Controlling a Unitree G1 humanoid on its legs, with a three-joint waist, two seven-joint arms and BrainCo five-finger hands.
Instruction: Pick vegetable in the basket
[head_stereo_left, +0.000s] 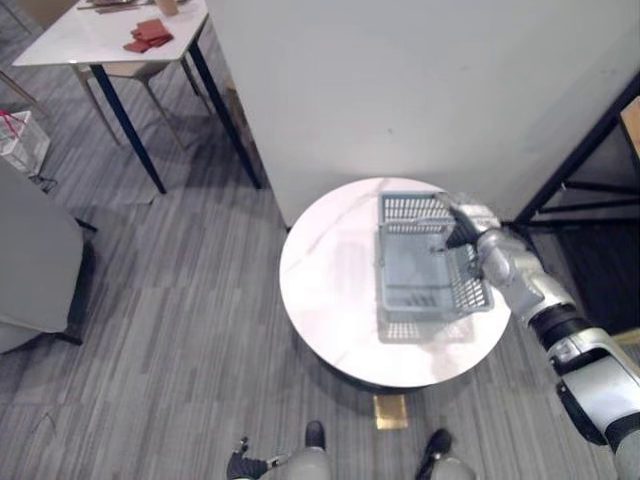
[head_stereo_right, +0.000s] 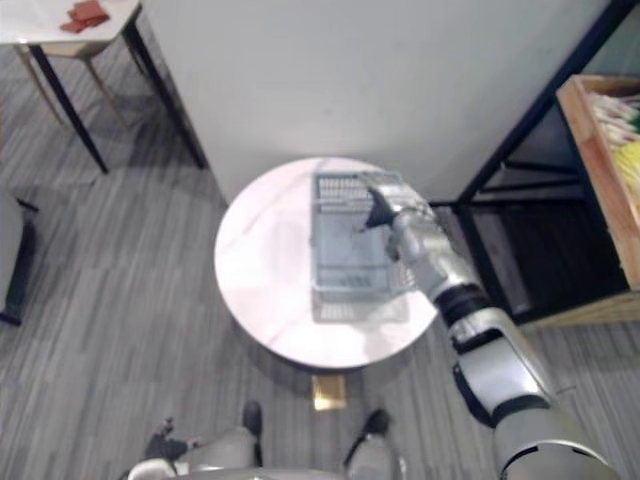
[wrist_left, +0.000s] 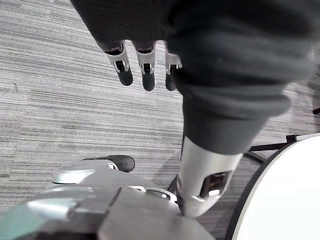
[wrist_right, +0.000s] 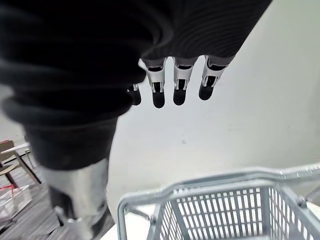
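Hovering straight-fingered over the basket, the right hand is empty; left hand slack.

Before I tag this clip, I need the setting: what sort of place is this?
Probably an office or lab room staged as a small shop: grey striped floor, a round white table bearing a grey plastic basket, and a dark shelf rack holding a wooden crate of what looks like produce.

A round white surface stands on grey striped carpet by a white wall, beside a black shelf frame holding a wooden crate.
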